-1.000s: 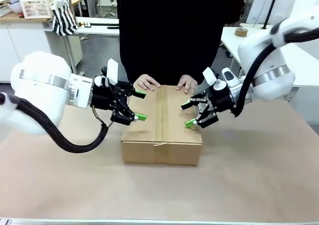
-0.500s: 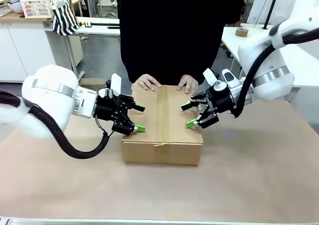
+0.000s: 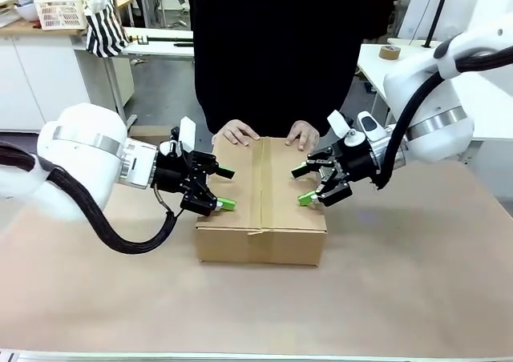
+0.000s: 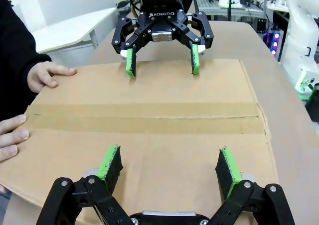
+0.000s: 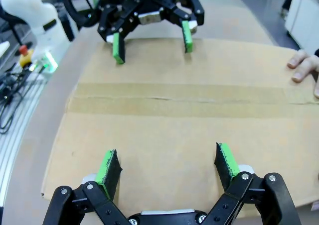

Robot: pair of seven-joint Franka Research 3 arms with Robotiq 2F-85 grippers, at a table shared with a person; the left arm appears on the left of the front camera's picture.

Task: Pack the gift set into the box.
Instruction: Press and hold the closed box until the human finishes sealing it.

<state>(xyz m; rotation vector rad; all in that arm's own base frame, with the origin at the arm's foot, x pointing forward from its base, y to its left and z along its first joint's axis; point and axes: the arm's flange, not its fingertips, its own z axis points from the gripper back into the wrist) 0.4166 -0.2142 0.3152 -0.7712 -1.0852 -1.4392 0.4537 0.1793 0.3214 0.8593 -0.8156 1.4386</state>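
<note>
The box [image 3: 260, 187] is a brown cardboard carton at the table's middle, its top flaps closed along a centre seam. My left gripper [image 3: 227, 189] hangs open over the box's left edge. My right gripper [image 3: 300, 185] hangs open over its right edge, facing the left one. In the left wrist view my own fingers [image 4: 169, 161] spread over the box top [image 4: 149, 118], with the right gripper [image 4: 162, 65] opposite. The right wrist view mirrors this: right gripper [image 5: 168, 166], box top [image 5: 174, 110], left gripper [image 5: 149, 42]. The person's hands [image 3: 235, 132] [image 3: 300, 134] rest on the far edge. The gift set is out of view.
Brown paper covers the table [image 3: 401, 290], with free room in front of and beside the carton. The person stands close behind the far edge. A lattice crate [image 3: 58, 8] and a striped bag [image 3: 104, 27] sit on a far counter, and a tape roll [image 3: 389, 52] lies at the back right.
My left gripper has dropped lower and closer to the box's left edge. The right gripper and the person's hands have barely moved.
</note>
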